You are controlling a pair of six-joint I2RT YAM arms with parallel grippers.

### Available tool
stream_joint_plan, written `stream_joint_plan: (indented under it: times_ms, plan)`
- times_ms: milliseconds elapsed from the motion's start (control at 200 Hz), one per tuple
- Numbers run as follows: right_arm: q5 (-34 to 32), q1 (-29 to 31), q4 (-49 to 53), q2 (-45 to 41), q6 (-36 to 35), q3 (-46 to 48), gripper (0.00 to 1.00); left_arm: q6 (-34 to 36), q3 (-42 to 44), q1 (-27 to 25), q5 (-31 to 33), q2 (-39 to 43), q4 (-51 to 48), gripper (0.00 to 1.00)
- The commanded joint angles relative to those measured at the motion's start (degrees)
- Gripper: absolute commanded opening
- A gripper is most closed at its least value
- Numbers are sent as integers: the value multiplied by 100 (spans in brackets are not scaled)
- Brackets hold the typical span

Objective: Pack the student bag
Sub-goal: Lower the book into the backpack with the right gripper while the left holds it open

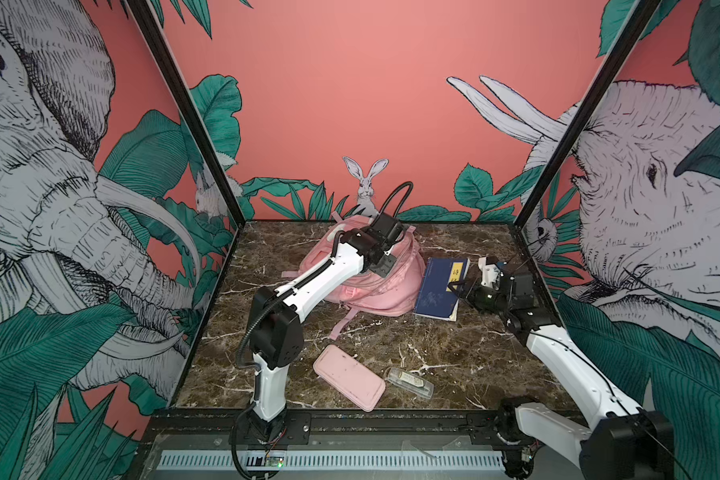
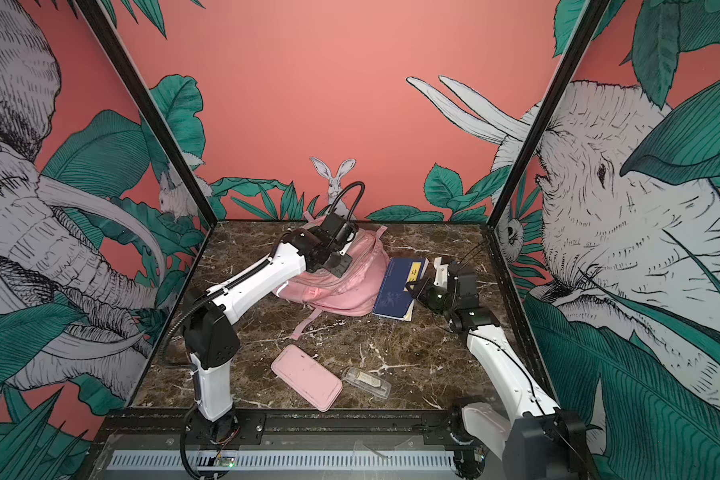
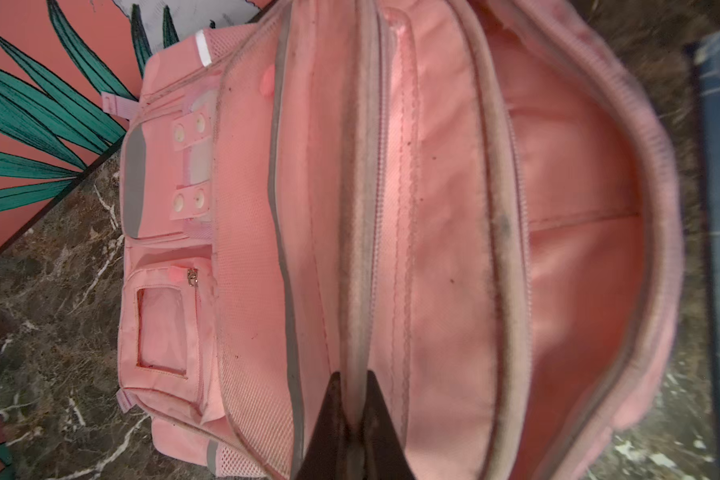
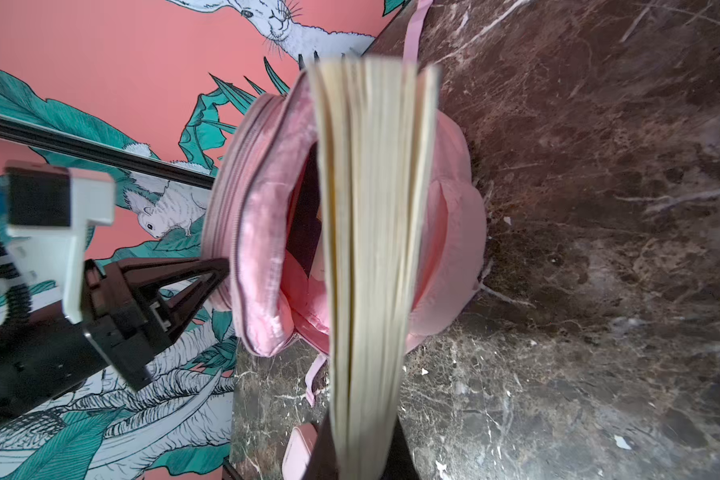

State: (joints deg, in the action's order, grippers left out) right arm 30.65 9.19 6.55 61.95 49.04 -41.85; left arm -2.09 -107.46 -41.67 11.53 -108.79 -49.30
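Observation:
The student bag (image 1: 375, 291) (image 2: 341, 291), a soft pink backpack, lies at the back middle of the marble table with its main compartment gaping open (image 3: 578, 166). My left gripper (image 1: 385, 266) (image 2: 338, 266) (image 3: 353, 376) is shut on the grey-edged zipper rim of the bag's opening and holds it up. My right gripper (image 1: 458, 286) (image 2: 412, 286) (image 4: 360, 457) is shut on a blue book (image 1: 441, 286) (image 2: 398, 286), held on edge just right of the bag. The book's page edges (image 4: 375, 208) face my right gripper. The left gripper (image 4: 221, 270) shows at the bag's rim.
A flat pink pencil pouch (image 1: 348, 376) (image 2: 306, 376) lies near the front edge, with a clear plastic case (image 1: 410, 382) (image 2: 366, 382) beside it on the right. A loose pink strap (image 1: 341, 326) trails forward from the bag. Printed walls close in three sides.

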Motion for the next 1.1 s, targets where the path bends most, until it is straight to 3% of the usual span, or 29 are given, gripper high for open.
stream_joint_plan:
  times_ms: [0, 355, 875, 1095]
  plan:
    - [101, 61, -699, 112, 248, -95, 0, -394, -55, 280, -826, 631, 526, 0]
    - [122, 453, -1896, 1262, 976, -442, 0, -1123, 364, 867, -1997, 1019, 1081, 0]
    - [-183, 1222, -3705, 3840, 2298, -1930, 0, -1468, 244, 1113, -2405, 1010, 1236, 0]
    - [-314, 1530, -3914, 4806, 2650, -2837, 0, -1579, 253, 1152, -2471, 1034, 1278, 0]
